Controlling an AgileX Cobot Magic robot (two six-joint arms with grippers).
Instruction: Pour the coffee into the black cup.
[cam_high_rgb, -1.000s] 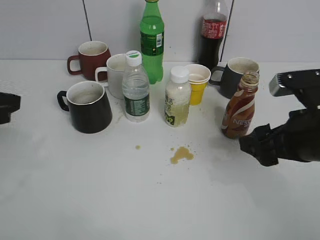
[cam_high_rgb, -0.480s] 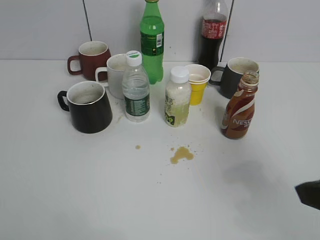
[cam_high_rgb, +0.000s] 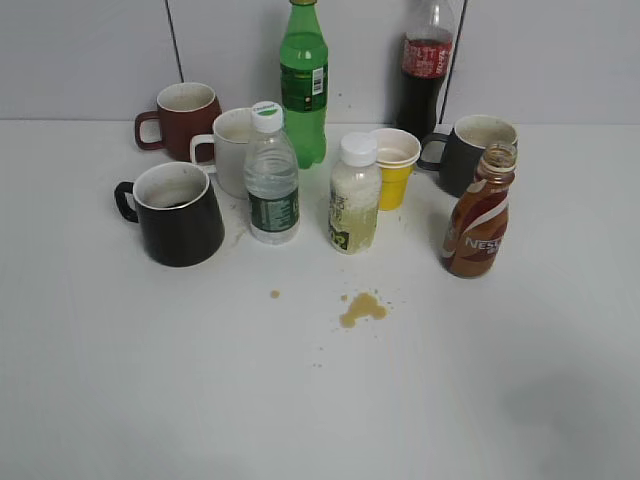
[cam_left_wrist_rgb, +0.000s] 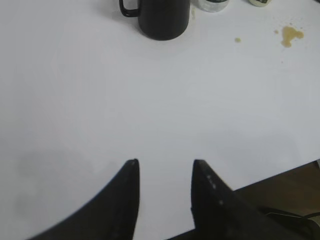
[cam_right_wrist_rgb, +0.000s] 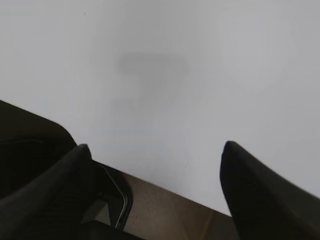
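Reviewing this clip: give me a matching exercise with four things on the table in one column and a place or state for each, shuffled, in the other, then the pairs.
Things:
1. coffee bottle
2. black cup
3. yellow cup
4. brown spill

Descriptions:
A. handle pointing left, far left of the front row
B. on the bare table in front of the bottles
C. capless, standing upright on the right
D. behind the white-capped juice bottle

Pairs: 1-C, 2-A, 3-D, 4-B

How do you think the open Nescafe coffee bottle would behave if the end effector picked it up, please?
The coffee bottle looks tall and narrow-based, so a sideways nudge could probably tip it. Its neck has no cap and brown liquid shows inside, so tilting would likely spill. The glossy label may be somewhat slippery, and its waisted shape suggests gripping mid-body.
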